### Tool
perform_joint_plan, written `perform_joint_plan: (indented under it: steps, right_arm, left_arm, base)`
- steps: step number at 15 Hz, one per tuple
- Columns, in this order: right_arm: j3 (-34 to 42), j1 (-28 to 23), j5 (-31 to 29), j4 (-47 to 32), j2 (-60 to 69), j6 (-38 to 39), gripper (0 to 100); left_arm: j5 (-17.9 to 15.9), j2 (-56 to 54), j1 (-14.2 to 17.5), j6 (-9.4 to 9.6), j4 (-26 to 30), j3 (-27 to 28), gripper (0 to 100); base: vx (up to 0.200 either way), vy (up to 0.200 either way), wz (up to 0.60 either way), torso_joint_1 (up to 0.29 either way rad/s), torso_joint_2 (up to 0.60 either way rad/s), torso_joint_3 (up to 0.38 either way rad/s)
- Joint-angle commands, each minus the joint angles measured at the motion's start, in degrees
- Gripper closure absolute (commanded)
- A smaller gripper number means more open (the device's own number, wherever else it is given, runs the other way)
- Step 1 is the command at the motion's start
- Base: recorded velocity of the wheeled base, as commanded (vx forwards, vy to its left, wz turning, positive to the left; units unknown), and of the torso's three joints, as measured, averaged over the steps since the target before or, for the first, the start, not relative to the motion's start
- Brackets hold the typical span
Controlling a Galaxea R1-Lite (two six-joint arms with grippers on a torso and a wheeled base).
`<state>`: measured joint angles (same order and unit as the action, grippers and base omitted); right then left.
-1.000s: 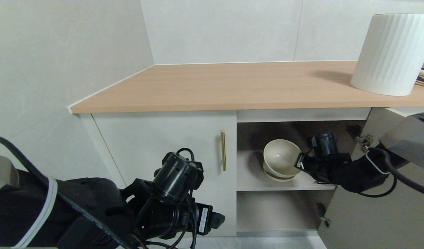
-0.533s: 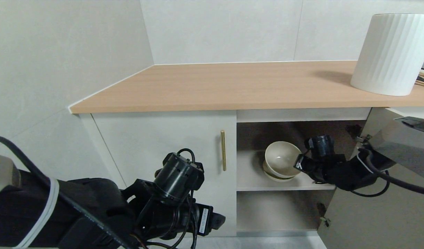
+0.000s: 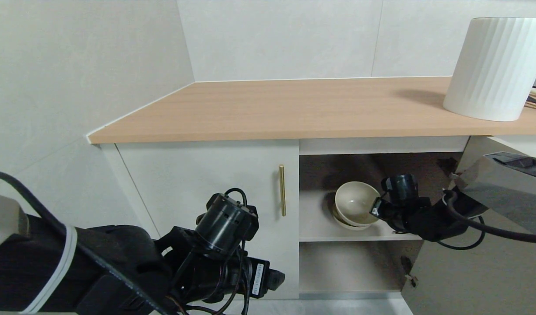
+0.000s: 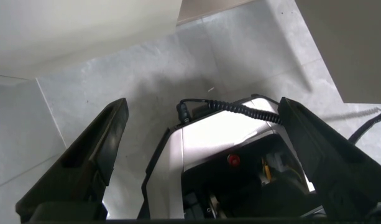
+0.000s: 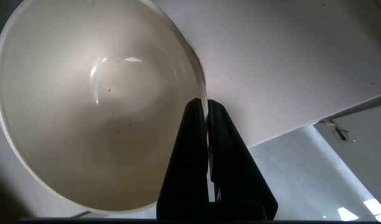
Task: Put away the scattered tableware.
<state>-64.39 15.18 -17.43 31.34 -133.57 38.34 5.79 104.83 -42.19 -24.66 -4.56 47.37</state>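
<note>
A cream bowl sits tilted inside the open cupboard, resting on another dish on the upper shelf. My right gripper reaches into the cupboard and is shut on the bowl's right rim. In the right wrist view the bowl shows its inside, and the gripper pinches the rim between its two black fingers. My left arm hangs low in front of the closed cupboard door. Its gripper stands open over the grey floor, nothing between its fingers.
The closed left door has a brass handle. The right door stands swung open beside my right arm. A white ribbed cylinder stands on the wooden countertop. A lower shelf lies beneath the bowl's shelf.
My right gripper has carried the bowl slightly deeper and lower into the cupboard, settling it closer onto the dish beneath. The left arm has stayed put.
</note>
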Motion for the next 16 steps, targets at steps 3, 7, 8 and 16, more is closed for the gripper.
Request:
perform_joint_plan:
  steps: [3,7,8,16]
  right_arm:
    - [-0.6,0.0,-0.1,0.0,-0.9,-0.1,100]
    - [-0.7,0.1,-0.1,0.0,-0.9,-0.1,0]
    - [-0.7,0.2,-0.1,0.0,-1.0,-0.1,0]
    - [1.9,0.5,0.6,-0.8,2.4,-0.5,0]
  left_arm:
    - [0.0,0.4,0.0,-0.04,0.0,0.0,0]
    - [0.0,0.5,0.0,-0.04,-0.1,0.0,0]
    - [0.0,0.6,0.0,-0.04,-0.1,0.0,0]
    - [0.0,-0.8,0.1,-0.04,-0.1,0.0,0]
  base:
    - [0.0,0.0,0.0,0.0,0.0,0.0]
    - [0.0,0.0,0.0,0.0,0.0,0.0]
    - [0.0,0.0,0.0,0.0,0.0,0.0]
    - [0.0,0.0,0.0,0.0,0.0,0.0]
